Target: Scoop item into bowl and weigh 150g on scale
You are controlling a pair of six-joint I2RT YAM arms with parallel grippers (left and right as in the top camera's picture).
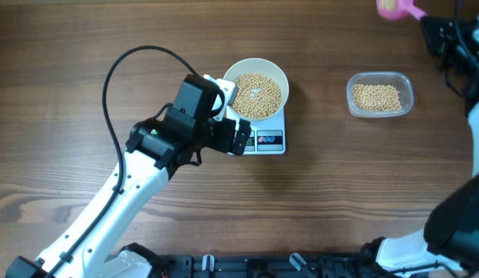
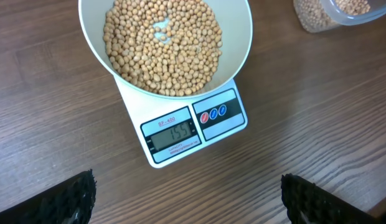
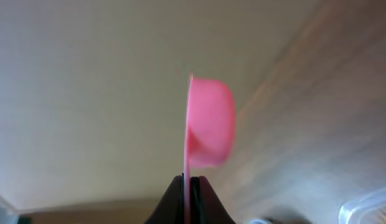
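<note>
- Overhead view: the white bowl (image 1: 256,93) sits on the white kitchen scale (image 1: 269,140), a little toward the far edge from the table's (image 1: 324,201) middle. The soybeans (image 1: 258,93) fill most of the bowl.
- A clear plastic tub (image 1: 380,94) stands well apart toward the right edge, with a thinner layer of the same beans left in it.
- The left gripper (image 2: 190,205) hangs just beside the scale on its display side. Its fingers (image 2: 71,198) are spread wide and hold nothing.
- The right gripper (image 3: 190,184) is up at the far right corner of the table. Its fingers are pinched tight on the thin handle of a pink scoop (image 3: 209,123), which is turned on edge and looks empty.
- In the left wrist view the display (image 2: 175,134) shows a figure in the one-fifties. The last digit is too small to trust.
- Step in hand, as I judge it: scooping is under way and the scoop is being moved.
- Next move: if the reading is over target, the scoop should lift a few beans back out to the tub. This calls for a shallow dip that does not press on the bowl, or the reading will be thrown off.
</note>
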